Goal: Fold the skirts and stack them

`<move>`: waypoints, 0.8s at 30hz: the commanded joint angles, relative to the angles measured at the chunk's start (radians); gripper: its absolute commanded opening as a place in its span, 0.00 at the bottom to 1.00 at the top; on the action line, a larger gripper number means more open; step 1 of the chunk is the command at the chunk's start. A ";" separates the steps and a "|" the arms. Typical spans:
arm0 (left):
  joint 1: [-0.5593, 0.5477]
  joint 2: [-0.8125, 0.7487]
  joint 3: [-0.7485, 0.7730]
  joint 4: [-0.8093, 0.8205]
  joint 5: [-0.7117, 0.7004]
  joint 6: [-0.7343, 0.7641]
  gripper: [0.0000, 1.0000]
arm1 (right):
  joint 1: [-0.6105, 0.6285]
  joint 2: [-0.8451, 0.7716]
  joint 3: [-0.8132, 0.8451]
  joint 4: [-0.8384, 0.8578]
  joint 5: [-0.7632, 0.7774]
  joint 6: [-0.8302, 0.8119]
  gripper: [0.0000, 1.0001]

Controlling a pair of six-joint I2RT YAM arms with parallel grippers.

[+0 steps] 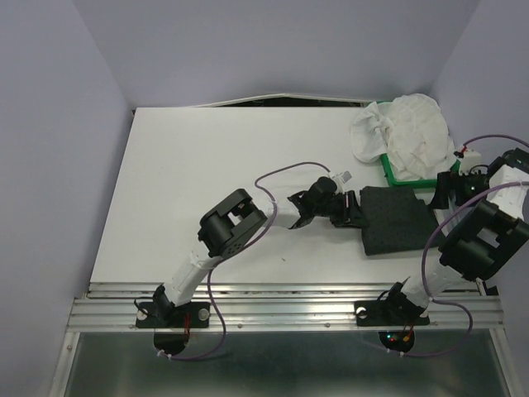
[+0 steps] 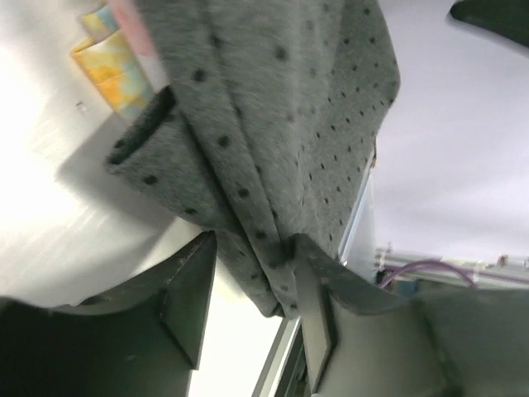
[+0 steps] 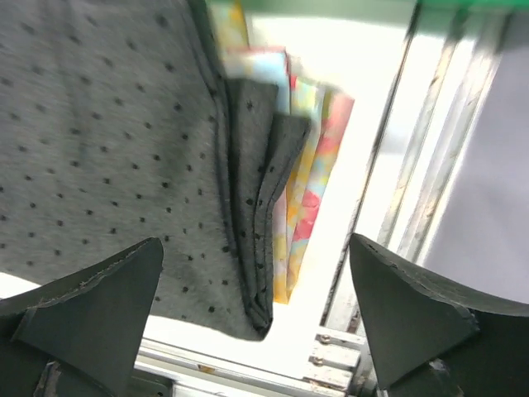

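Observation:
The dark charcoal speckled skirt [image 1: 384, 219] lies folded at the table's right middle. In the wrist views it rests on top of the folded yellow floral skirt [image 3: 310, 182], whose edge also shows in the left wrist view [image 2: 111, 70]. My left gripper [image 1: 332, 211] is at the charcoal skirt's left edge. Its jaws [image 2: 252, 248] are opening around a bunched fold of that skirt [image 2: 273, 124]. My right gripper [image 1: 450, 190] hovers open and empty [image 3: 254, 242] over the charcoal skirt's right edge [image 3: 99, 141]. The white crinkly skirt [image 1: 405, 132] is heaped on the green tray.
The green tray [image 1: 405, 175] stands at the back right, just behind the charcoal skirt. A metal rail [image 1: 281, 302] runs along the table's near edge. Lavender walls close in the left, back and right sides.

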 commanded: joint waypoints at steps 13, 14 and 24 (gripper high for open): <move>0.072 -0.439 -0.017 -0.250 -0.120 0.514 0.78 | 0.142 -0.050 0.096 -0.010 -0.236 0.247 0.66; 0.082 -0.461 -0.008 -0.289 -0.135 0.581 0.79 | 0.155 -0.049 0.110 0.021 -0.237 0.286 0.67; 0.371 -0.618 0.126 -0.849 -0.203 1.055 0.93 | 0.293 0.173 0.413 0.470 0.017 0.742 0.76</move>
